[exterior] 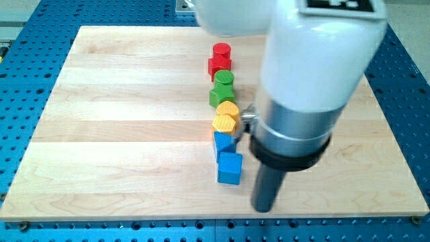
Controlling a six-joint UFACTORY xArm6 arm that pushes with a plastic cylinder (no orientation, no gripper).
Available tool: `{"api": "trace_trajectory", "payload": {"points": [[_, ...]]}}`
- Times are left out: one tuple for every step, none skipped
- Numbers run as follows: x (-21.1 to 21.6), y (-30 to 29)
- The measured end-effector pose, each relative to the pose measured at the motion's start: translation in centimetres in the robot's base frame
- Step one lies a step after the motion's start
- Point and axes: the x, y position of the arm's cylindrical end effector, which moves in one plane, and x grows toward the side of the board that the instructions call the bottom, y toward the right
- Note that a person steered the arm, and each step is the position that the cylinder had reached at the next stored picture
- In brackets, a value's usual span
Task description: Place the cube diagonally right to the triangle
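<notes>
A blue cube point(230, 169) lies near the board's bottom middle. Just above it and touching is a blue triangle-like block point(224, 142). My tip point(265, 207) is at the end of the dark rod, to the right of and slightly below the blue cube, a short gap away. The arm's white and grey body point(302, 87) covers the board's right part above it.
A column of blocks runs up from the blue ones: two yellow blocks point(226, 117), a green star-like block point(222, 94) with a green cylinder point(224, 78), a red block point(218, 65) and a red cylinder point(221, 50). The wooden board point(121, 128) lies on a blue perforated table.
</notes>
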Motion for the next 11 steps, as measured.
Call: {"api": "trace_trajectory", "payload": {"points": [[-0.4,-4.5],[-1.8,-6.1],[-2.8,-5.3],[-4.5,-3.8],[-6.4,-1.8],[-7.8,1.7],[-9.8,4.9],[-9.5,5.4],[-8.0,5.4],[-10.4,5.9],[-13.3,8.9]]}}
